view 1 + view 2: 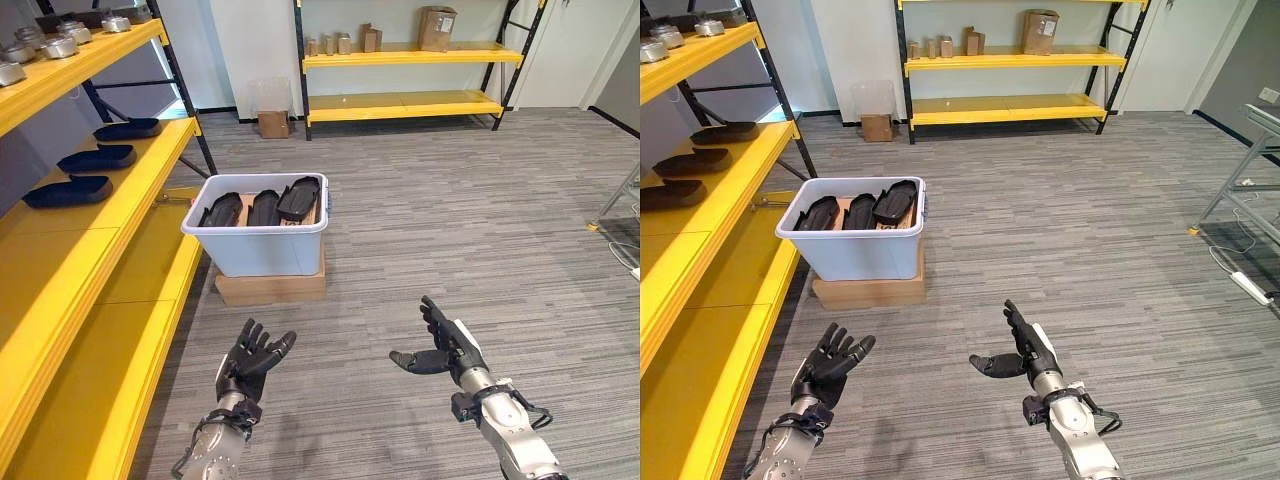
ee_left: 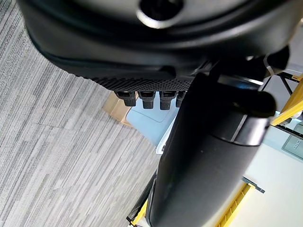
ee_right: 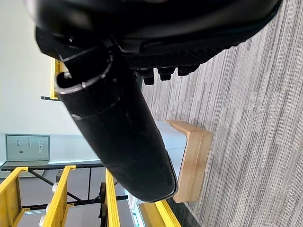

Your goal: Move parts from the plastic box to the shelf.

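Note:
A pale blue plastic box [image 1: 258,250] stands on a low wooden base [image 1: 270,288] on the floor, beside the yellow shelf [image 1: 95,215] at my left. Three black elongated parts [image 1: 263,206] lie side by side inside it. Three more black parts [image 1: 97,158] rest in a row on the shelf's middle level. My left hand [image 1: 250,362] hovers above the floor in front of the box, fingers straight and spread, holding nothing. My right hand [image 1: 445,347] hangs further right, also open and empty, thumb pointing left. The box [image 2: 151,120] shows past the left hand's fingers.
Metal cylindrical parts [image 1: 60,44] sit on the shelf's top level. A second yellow shelf [image 1: 405,75] with cardboard boxes [image 1: 436,27] stands against the far wall, a small box [image 1: 273,123] on the floor beside it. A metal frame [image 1: 1250,160] and power strip [image 1: 1248,287] lie at right.

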`<state>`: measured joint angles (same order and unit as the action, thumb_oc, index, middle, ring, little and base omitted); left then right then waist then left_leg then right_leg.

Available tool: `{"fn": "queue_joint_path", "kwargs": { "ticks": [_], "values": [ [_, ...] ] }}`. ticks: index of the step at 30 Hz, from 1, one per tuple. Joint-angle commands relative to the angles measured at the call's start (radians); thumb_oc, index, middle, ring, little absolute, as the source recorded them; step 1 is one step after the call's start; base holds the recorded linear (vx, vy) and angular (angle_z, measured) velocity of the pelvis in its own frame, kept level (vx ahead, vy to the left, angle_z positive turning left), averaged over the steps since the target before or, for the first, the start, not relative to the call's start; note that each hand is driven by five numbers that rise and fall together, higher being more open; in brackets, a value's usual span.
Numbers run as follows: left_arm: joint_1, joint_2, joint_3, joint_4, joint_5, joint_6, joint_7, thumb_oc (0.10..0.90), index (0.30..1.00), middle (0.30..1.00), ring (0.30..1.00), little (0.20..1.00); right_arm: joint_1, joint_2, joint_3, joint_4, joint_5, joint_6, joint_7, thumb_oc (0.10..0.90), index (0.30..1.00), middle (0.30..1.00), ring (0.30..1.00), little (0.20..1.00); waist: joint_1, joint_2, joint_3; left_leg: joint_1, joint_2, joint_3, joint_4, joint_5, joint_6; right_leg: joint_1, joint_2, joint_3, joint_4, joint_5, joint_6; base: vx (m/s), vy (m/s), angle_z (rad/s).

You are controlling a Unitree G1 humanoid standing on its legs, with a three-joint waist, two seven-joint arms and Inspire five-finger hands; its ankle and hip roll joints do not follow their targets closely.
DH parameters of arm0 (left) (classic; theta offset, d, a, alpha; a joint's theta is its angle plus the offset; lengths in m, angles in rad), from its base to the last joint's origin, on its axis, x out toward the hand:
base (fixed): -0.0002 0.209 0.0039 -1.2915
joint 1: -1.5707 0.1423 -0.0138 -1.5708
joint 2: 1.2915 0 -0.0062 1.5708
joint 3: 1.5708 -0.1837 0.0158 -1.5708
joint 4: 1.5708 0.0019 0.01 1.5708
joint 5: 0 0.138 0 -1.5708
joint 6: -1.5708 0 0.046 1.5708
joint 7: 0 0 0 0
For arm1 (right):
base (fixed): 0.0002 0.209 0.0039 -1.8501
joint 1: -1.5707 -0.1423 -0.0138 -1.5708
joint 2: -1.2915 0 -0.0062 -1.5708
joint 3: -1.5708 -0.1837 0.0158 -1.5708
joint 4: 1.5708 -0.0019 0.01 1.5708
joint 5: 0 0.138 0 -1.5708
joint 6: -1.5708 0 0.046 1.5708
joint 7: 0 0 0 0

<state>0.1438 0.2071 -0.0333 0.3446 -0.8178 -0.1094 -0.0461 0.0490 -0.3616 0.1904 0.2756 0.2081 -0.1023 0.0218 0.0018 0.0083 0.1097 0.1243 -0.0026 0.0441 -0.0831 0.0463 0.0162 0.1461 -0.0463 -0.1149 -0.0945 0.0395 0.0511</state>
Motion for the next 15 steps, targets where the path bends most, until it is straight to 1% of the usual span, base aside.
{"fn": "queue_joint_path", "kwargs": {
  "ticks": [1, 7, 15],
  "values": [
    [-0.092, 0.028, 0.045, -0.087, 0.013, -0.061, -0.051, 0.900, 1.000, 1.000, 1.000, 1.000, -0.077, -0.019, -0.044, -0.106, 0.023, -0.089, -0.012, 0.900, 1.000, 1.000, 1.000, 1.000, -0.005, -0.036, -0.029, 0.028, -0.020, 0.013, -0.004, -0.101, 0.000, 0.026, -0.005, -0.036, 0.007, -0.036, 0.025, 0.00, 0.031, 0.00],
    [-0.090, 0.038, 0.047, -0.093, 0.017, -0.053, -0.067, 0.900, 1.000, 1.000, 1.000, 1.000, -0.070, -0.021, -0.053, -0.103, 0.034, -0.107, 0.020, 0.900, 1.000, 1.000, 1.000, 1.000, -0.007, -0.036, -0.029, 0.028, -0.022, 0.015, -0.004, -0.104, 0.002, 0.025, -0.007, -0.035, 0.007, -0.035, 0.028, 0.00, 0.005, 0.00],
    [-0.090, 0.039, 0.042, -0.080, 0.050, -0.053, -0.057, 0.900, 1.000, 1.000, 1.000, 1.000, -0.073, -0.024, -0.050, -0.100, 0.026, -0.109, 0.017, 0.900, 1.000, 1.000, 1.000, 1.000, -0.006, -0.038, -0.027, 0.032, -0.027, 0.016, -0.004, -0.108, 0.008, 0.026, -0.011, -0.035, 0.007, -0.032, 0.031, 0.01, 0.034, 0.00]
  ]
}}
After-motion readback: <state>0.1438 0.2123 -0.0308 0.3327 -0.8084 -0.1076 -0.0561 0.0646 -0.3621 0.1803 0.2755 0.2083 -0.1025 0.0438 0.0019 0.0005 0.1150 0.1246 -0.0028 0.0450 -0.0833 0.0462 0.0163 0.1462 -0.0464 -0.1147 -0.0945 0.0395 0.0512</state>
